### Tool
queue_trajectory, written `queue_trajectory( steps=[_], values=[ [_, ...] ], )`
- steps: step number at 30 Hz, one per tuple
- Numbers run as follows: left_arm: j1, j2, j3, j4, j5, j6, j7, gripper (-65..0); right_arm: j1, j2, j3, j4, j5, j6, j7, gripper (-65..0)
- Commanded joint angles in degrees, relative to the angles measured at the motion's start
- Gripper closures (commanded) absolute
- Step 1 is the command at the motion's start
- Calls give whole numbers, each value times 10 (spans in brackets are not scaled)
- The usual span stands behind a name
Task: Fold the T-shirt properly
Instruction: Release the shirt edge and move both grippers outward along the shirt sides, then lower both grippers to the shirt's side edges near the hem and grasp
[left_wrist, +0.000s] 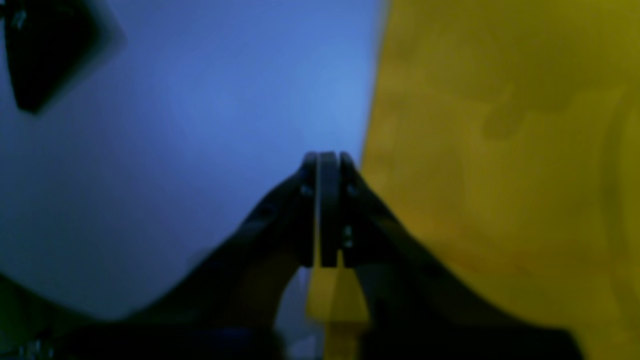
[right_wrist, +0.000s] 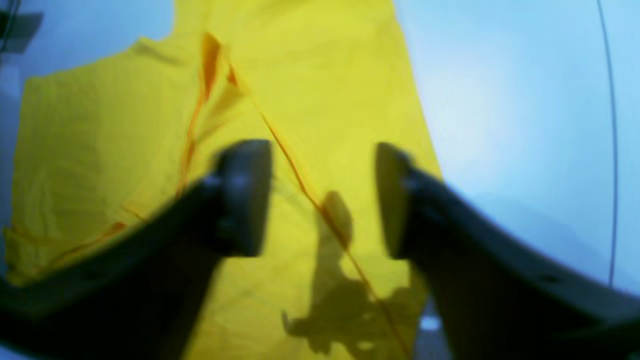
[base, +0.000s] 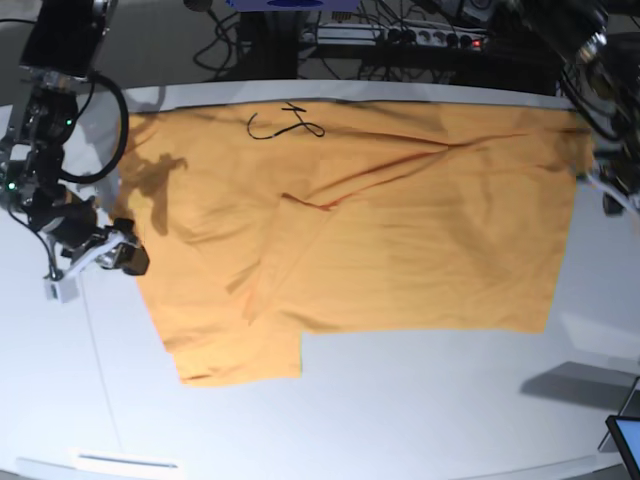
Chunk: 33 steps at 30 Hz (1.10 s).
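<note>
1. T-shirt (base: 400, 220): spread flat across the far half of the white table (base: 400, 420), orange-yellow, reaching almost from the 9 o'clock edge to the 3 o'clock edge in the base view.
2. One corner section folded over at about 7 o'clock of the cloth, leaving a stepped lower edge.
3. Long crease running diagonally through the middle of the cloth, from near centre toward 2 o'clock.
4. Thin dark squiggle (base: 285, 125) lying on the cloth near the far edge, at about 11 o'clock.
5. Right gripper (right_wrist: 322, 200): jaws spread wide apart, nothing between them; positioned over the T-shirt (right_wrist: 310, 100) in its wrist view, with a reddish crease line passing under the gap.
6. In the base view, right gripper (base: 118, 255) located at 9 o'clock, just at the cloth's side edge.
7. Left gripper (left_wrist: 327, 210): jaws drawn nearly together; a thin yellow strip visible between and below them. No cloth is clamped, though the view is blurred.
8. T-shirt (left_wrist: 500, 175) filling the 3 o'clock side of the left wrist view.
9. Cable strip (base: 400, 38) lying beyond the far table edge at 12 o'clock.
</note>
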Motion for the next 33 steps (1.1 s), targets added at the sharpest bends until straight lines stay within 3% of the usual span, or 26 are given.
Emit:
queue_trajectory(
  steps=[1,4,8,14,21,28,33],
  values=[
    [-2,-16,-5,2,4,-1,-2,-113,21,8,2,4,8,2,13,-383],
    [-8,-28,-3,-3,4,-1,-3,-245,43,12,4,-21,7,3,13,-483],
    [-28,-36,1,-7,4,-1,-3,-333,80,27,0,-63,7,4,13,-519],
    [-62,-37,1,-31,14,-1,-3,-334,146,39,-1,-183,7,10,15,-518],
    [-98,-14,1,-42,152,-1,-6,-334,207,62,-16,-297,-16,74,56,-519],
    [-93,-9,40,-43,163,-1,-40,-334,265,61,-82,-419,-89,114,110,-519],
    [-93,-8,46,-50,163,-1,-39,-334,294,60,-95,-486,-97,124,120,-519]
  ],
)
